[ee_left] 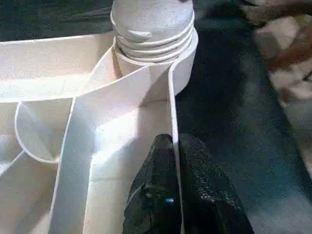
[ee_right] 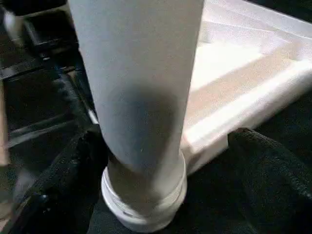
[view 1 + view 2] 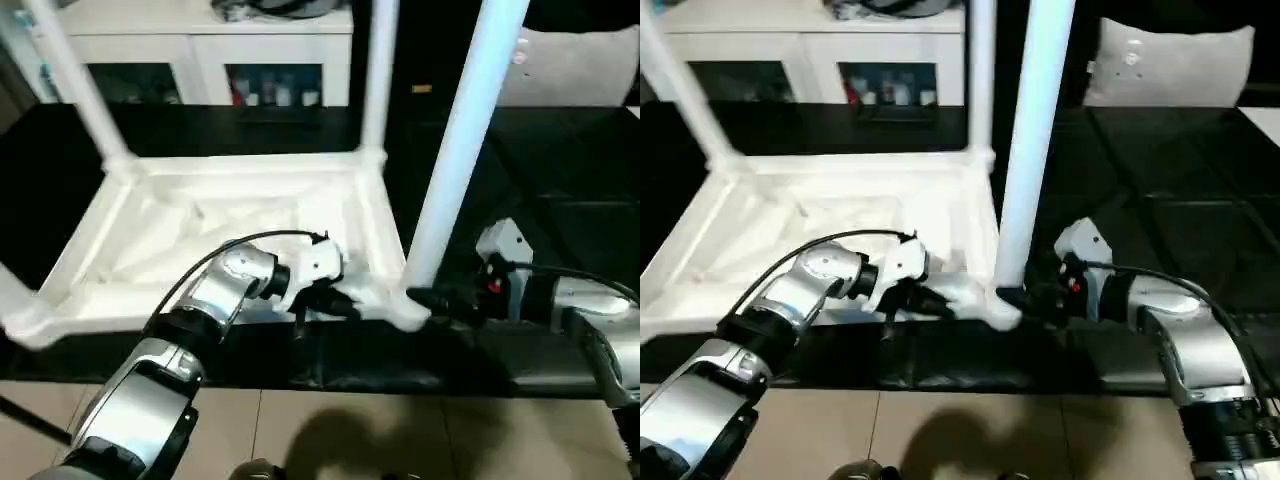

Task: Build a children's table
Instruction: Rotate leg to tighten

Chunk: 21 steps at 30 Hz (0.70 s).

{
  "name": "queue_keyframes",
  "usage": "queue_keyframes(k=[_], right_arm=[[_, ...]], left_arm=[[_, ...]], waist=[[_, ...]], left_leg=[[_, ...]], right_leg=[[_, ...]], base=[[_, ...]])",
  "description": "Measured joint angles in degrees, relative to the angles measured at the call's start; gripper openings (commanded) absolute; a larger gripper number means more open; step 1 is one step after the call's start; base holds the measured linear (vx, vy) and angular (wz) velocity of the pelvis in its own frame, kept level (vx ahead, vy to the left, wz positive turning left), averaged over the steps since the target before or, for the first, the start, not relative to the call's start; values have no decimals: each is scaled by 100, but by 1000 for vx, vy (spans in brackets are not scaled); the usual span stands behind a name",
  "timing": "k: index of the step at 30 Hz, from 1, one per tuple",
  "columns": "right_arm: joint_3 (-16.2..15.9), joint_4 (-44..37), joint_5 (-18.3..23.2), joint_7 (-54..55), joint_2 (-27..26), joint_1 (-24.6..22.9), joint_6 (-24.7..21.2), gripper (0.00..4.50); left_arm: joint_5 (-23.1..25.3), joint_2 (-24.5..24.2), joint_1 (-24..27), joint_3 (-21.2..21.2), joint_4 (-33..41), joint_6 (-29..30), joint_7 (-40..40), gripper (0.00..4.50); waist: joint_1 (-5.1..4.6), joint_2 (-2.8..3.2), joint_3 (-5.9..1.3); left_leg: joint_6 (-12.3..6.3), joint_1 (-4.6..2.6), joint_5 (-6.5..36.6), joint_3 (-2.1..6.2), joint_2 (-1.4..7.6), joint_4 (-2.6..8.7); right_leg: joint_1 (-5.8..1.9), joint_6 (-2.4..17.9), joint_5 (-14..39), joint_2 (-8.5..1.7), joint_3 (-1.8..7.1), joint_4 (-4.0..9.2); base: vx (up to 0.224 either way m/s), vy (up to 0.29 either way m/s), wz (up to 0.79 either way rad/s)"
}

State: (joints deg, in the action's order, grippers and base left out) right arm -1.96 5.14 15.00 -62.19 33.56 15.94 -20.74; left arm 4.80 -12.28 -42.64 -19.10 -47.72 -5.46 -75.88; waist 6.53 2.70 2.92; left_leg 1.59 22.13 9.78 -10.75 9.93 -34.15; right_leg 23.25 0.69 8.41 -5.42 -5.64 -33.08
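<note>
Black matting (image 3: 560, 180) carries the upturned table top (image 3: 150, 250), with the near-corner leg (image 3: 460, 150) upright just beyond the right gripper (image 3: 425, 298). Left wrist view: the left gripper (image 1: 174, 195) is clenched on the table top's rim wall. Right wrist view: spread fingers (image 2: 263, 161) flank the leg's base, apart from it.

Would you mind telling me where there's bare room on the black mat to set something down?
Bare mat lies right of the near leg. The near-right corner socket is crowded: the left claw pinches the tabletop wall, and the right claw flanks the leg.
</note>
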Motion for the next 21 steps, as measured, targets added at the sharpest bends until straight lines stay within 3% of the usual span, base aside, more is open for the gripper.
queue_keyframes(k=[11,21], right_arm=[[-199,17,397,-1067,251,-59,30,323],[-299,17,517,-1221,180,-82,31,231]], left_arm=[[-67,-316,95,-160,259,-224,-759,0],[-78,-373,157,-198,417,-225,-857,0]], waist=[[148,-13,5],[155,-12,5]], left_leg=[[0,-3,0,-2,1,-3],[1,-5,0,-1,2,-3]], right_leg=[[-3,1,-1,-1,1,-2],[-3,1,-1,-1,0,-3]], base=[[0,0,0],[0,0,0]])
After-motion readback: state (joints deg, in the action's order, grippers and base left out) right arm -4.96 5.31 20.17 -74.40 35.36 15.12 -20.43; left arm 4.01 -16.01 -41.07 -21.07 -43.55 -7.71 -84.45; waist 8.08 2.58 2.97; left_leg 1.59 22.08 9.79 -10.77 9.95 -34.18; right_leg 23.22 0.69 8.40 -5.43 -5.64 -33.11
